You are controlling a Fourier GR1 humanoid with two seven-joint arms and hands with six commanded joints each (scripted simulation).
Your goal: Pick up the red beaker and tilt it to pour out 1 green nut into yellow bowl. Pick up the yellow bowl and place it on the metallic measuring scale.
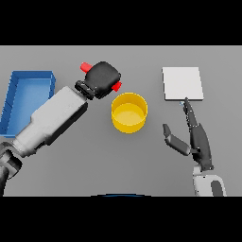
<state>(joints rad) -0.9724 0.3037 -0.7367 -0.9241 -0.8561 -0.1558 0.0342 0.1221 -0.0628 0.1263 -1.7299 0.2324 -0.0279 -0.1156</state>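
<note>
Evidently the pouring step is in hand, judging by how things lie. On the grey table [71,170], largest first: the blue bin [28,94] sits at the left edge of the tabletop, playing no part in the task. The metallic measuring scale [183,83], a pale square plate, lies toward the far right corner. The yellow bowl [129,112] stands upright near the middle of the tabletop, well apart from the scale; whether a green nut already lies inside cannot be told, and no nut shows anywhere.

The left hand [101,79] comes in from the left side and is clenched round the red beaker [86,67], which is mostly hidden: only a red end pokes out on the far-left side of the hand and a smaller red bit [116,86] on the side facing the bowl. The beaker appears to lie tilted, its bowl-side end just beyond the bowl's far-left rim and seemingly above it.

The right hand [196,137] rests near the right edge with fingers stretched loosely, one fingertip reaching the scale's near edge, holding nothing.

Next, the move calls for a gentle, small extra tilt with the mouth over the bowl, so that only one nut drops. Too sharp a tilt would risk spilling several.
</note>
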